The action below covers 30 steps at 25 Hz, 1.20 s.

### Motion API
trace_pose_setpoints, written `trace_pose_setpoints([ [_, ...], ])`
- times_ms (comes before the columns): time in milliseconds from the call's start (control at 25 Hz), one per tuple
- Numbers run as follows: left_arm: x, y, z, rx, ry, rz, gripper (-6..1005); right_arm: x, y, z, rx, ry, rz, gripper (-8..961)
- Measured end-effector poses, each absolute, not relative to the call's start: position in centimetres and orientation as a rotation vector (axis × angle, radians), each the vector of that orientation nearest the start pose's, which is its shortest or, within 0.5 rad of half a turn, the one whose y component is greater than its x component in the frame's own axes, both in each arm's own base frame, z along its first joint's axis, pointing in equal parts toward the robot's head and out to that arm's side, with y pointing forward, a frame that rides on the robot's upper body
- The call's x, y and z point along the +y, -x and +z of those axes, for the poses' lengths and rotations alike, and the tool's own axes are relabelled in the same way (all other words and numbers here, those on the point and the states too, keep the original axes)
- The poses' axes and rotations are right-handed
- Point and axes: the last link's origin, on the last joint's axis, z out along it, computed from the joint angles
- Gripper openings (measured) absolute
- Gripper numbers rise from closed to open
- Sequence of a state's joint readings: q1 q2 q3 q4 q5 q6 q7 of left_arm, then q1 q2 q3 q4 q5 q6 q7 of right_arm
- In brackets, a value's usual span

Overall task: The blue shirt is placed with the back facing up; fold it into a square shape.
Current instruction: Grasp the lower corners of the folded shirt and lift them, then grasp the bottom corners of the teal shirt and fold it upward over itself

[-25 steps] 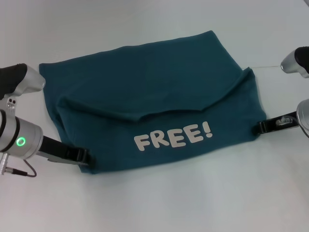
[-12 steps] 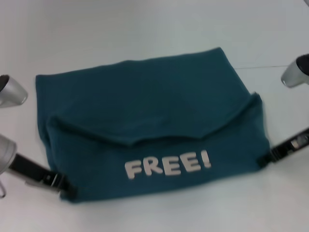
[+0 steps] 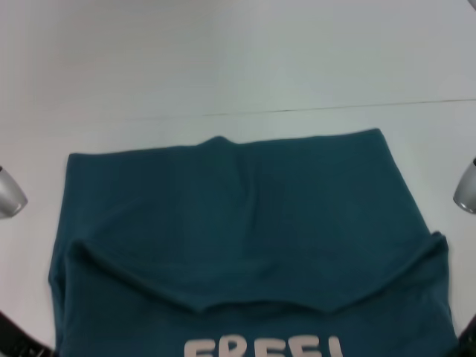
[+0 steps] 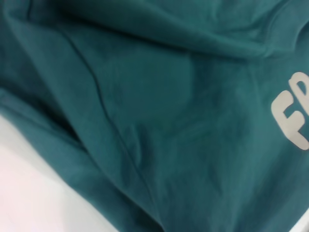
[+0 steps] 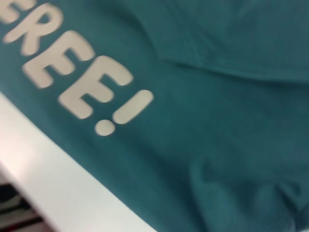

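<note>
The blue shirt (image 3: pixel 245 223) lies folded on the white table (image 3: pixel 223 59), with a flap turned over its near part. The flap carries white "FREE!" lettering (image 3: pixel 264 347), cut off by the picture's bottom edge. My left gripper (image 3: pixel 18 341) is at the shirt's near left corner. My right gripper (image 3: pixel 468 338) is at its near right corner. Both are mostly out of view at the bottom corners of the head view. The shirt slides along with them. The left wrist view is filled with the shirt's cloth (image 4: pixel 154 121), as is the right wrist view (image 5: pixel 217 121).
Silver arm parts show at the left edge (image 3: pixel 7 195) and the right edge (image 3: pixel 466 187) of the head view. A thin seam line (image 3: pixel 335 108) crosses the table behind the shirt. The table's near edge (image 5: pixel 58 193) shows in the right wrist view.
Both grippers have moved toward me and the shirt has slid with them. Its far edge is now well nearer, and the lettering has dropped to the picture's bottom edge.
</note>
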State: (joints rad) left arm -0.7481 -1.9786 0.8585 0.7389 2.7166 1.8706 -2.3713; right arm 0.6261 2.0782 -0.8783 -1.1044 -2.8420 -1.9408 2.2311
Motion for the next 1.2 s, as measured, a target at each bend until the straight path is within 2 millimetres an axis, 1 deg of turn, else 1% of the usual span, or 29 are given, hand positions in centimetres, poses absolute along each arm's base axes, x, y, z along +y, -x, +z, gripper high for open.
trace_pose_setpoints([
  [80,31.4,26.6,3.0,-1.754,2.692,0.637,33,29.7,-26.8,4.5,1.406,2.707,-0.726,139],
  [280,30.0,26.4,3.2,-1.806,2.734,0.678,32,28.6,-27.6,4.3,1.47,2.67,-0.771,139],
  [360,29.6,26.4,3.3,-1.821,2.755,0.664,32,28.4,-27.8,4.2,1.462,2.693,-0.741,140],
  [480,29.6,26.0,3.4,-1.833,2.809,0.499,32,28.4,-27.5,3.9,1.433,2.76,-0.636,139],
  [560,29.7,25.7,3.8,-1.84,2.826,0.394,33,28.6,-27.3,4.2,1.409,2.78,-0.582,138],
  [640,30.0,25.6,4.6,-1.838,2.817,0.312,33,28.9,-27.2,5.0,1.385,2.771,-0.548,138],
  [720,30.3,25.8,5.6,-1.84,2.784,0.231,33,29.4,-27.2,6.2,1.373,2.744,-0.495,137],
  [880,31.0,26.2,7.6,-1.847,2.72,0.042,32,30.9,-26.9,9.2,1.352,2.697,-0.282,136],
  [1040,31.9,26.0,9.3,-1.812,2.662,-0.149,32,32.7,-26.1,11.6,1.349,2.599,-0.09,135],
  [1120,32.5,25.6,9.9,-1.774,2.638,-0.225,32,33.6,-25.5,12.2,1.348,2.553,-0.019,135],
  [1200,33.1,25.2,10.1,-1.742,2.608,-0.247,33,34.4,-25.0,12.5,1.358,2.514,0.031,136],
])
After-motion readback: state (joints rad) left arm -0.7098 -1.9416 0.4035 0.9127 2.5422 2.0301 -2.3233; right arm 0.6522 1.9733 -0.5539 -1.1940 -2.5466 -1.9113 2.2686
